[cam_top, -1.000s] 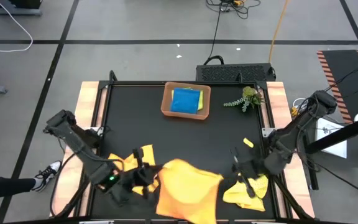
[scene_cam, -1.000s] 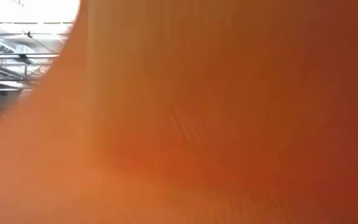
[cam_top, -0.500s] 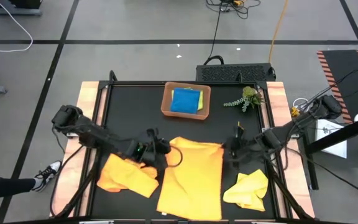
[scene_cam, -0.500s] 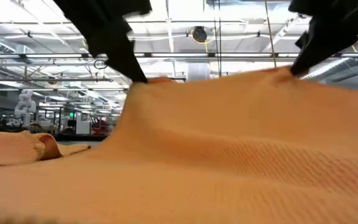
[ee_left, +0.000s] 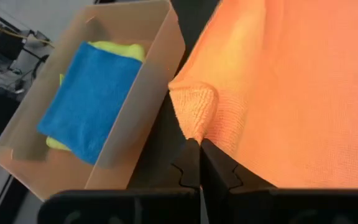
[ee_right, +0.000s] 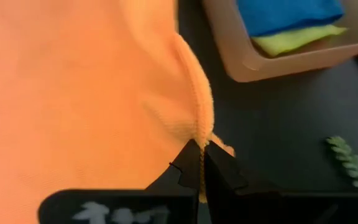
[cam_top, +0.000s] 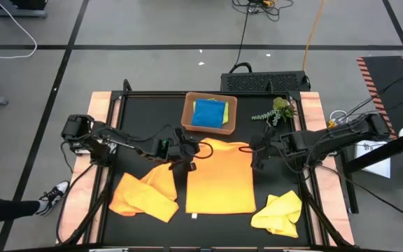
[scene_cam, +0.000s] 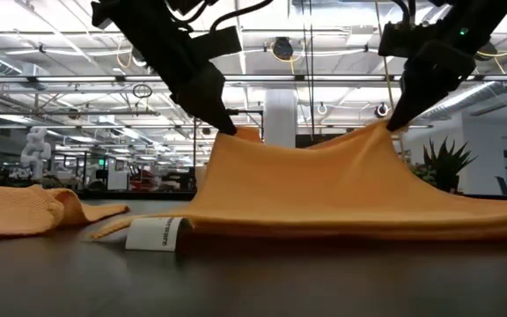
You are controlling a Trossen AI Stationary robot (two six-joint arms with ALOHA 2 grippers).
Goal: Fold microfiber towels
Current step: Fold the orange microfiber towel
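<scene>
1. Seen from above, the tray [cam_top: 209, 113] sits at the far middle of the black table [cam_top: 138, 112]; everything below is placed relative to it. Well to the tray's near left lies a crumpled orange towel [cam_top: 144, 194], untouched by either arm.
2. Just to the tray's near left, the left gripper [cam_top: 189, 148] is clamped together on the far left corner of a second orange towel [cam_top: 220, 178]. This spread orange towel is partly lifted, directly on the near side of the tray.
3. Only the left wrist view shows the pinch closely: the dark fingers [ee_left: 191, 163] meet on a bunched orange corner, right beside the tray wall [ee_left: 142, 118]. It also shows a folded blue towel [ee_left: 95, 96] inside the tray, lying on top of a yellow-green towel [ee_left: 118, 47].
4. Only the low view shows height: both held corners are lifted off the table, the edge between them sags, and a white label [scene_cam: 154, 234] lies at the spread towel's near edge.
5. To the tray's near right, the right gripper [cam_top: 255, 152] is closed on the spread towel's far right corner. The right wrist view confirms its fingers [ee_right: 194, 165] are pressed together on the orange hem.
6. Right of the tray lies a green plant sprig [cam_top: 276, 112]. Well to the tray's near right, a crumpled yellow towel [cam_top: 280, 212] rests near the table's front edge.
</scene>
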